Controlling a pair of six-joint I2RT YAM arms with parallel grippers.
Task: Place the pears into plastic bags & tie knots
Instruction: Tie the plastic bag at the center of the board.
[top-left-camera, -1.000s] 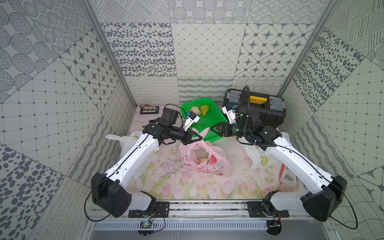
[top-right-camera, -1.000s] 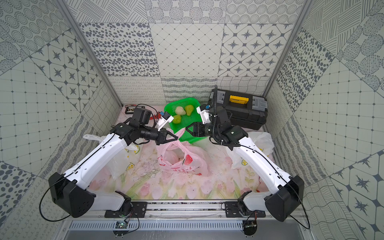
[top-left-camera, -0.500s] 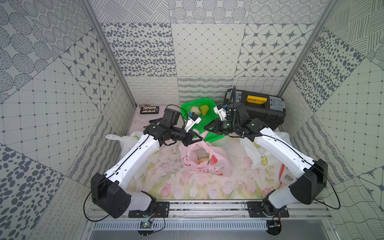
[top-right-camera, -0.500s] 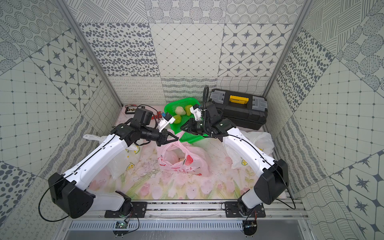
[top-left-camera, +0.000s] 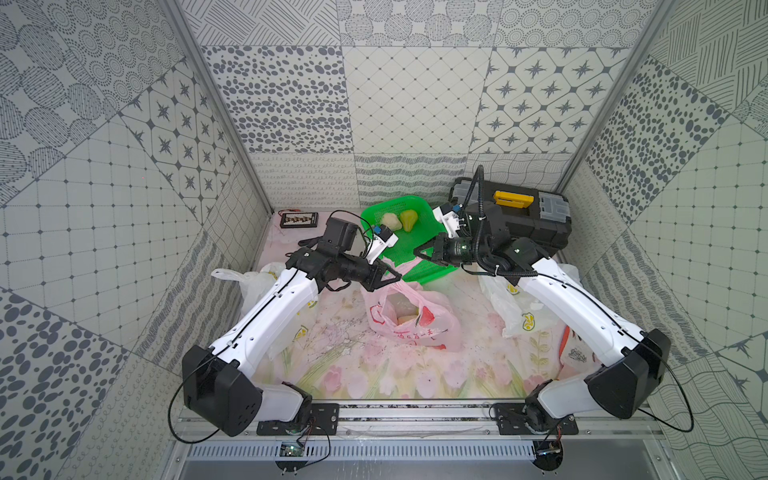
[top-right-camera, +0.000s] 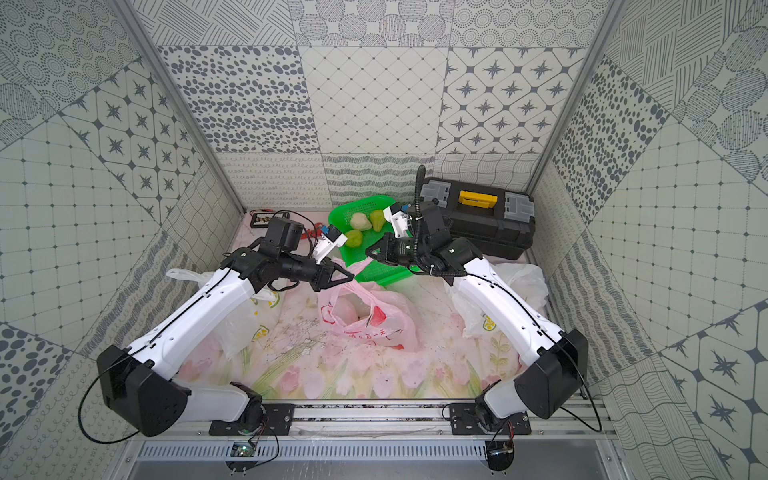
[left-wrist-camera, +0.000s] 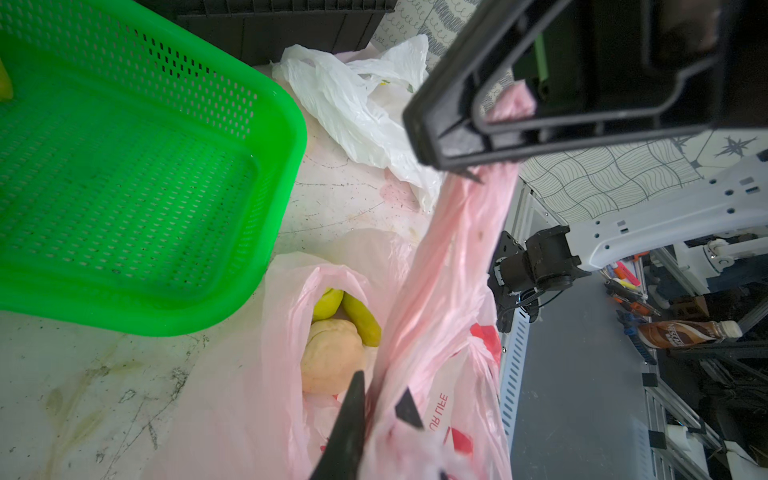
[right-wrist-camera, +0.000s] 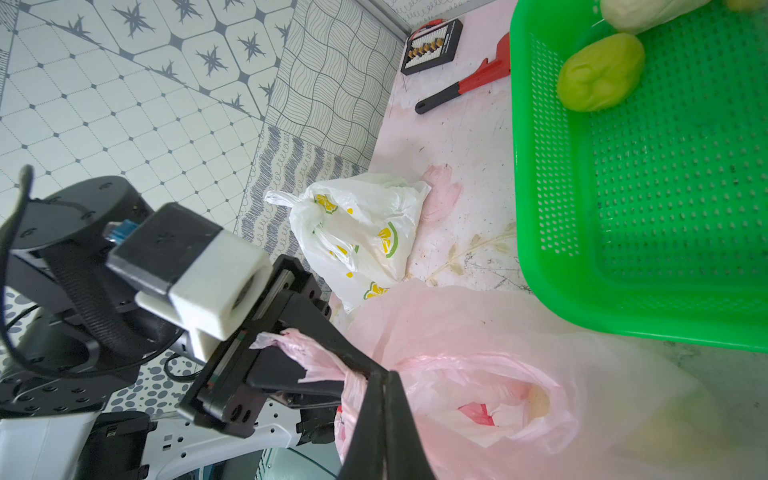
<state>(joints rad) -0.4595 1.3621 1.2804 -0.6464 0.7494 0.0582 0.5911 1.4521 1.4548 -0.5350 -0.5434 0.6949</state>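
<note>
1. The pink bag (top-left-camera: 409, 320) sits mid-table with its mouth open and no knot yet. The left wrist view shows at least 3 pears (left-wrist-camera: 330, 361) inside, 1 cream and 2 yellow-green.
2. Just beyond its mouth, the left claw (top-left-camera: 394, 277) is clamped on pink handle plastic. The right claw (top-left-camera: 420, 252) is pinched closed on the same bag. I cannot tell whether they hold 1 handle or 2. The step in hand looks like tying this bag.
3. The left white bag (right-wrist-camera: 361, 232) bulges and its handles look knotted, so it is probably finished. The right white bag (top-left-camera: 519, 307) lies slack, partly under the right arm. I cannot tell whether it is filled or tied.
4. The basket (top-left-camera: 432, 277), farther back, holds 3 more pears, so bagging and at least 1 knot are left.
5. At the near edge, a metal rail (top-left-camera: 415, 415) carries both arm bases.
6. The cloth (top-left-camera: 353, 374) is pink and floral, scuffed with dark marks and stains.
7. At far right, a black toolbox (top-left-camera: 523, 216) with a yellow handle stands just behind the basket. At far left are a small abacus (top-left-camera: 299, 219) and a red-handled tool (right-wrist-camera: 465, 85).
8. The walls (top-left-camera: 415, 104) are grey-on-white patterned panels on 3 sides, with metal posts at the far corners.
</note>
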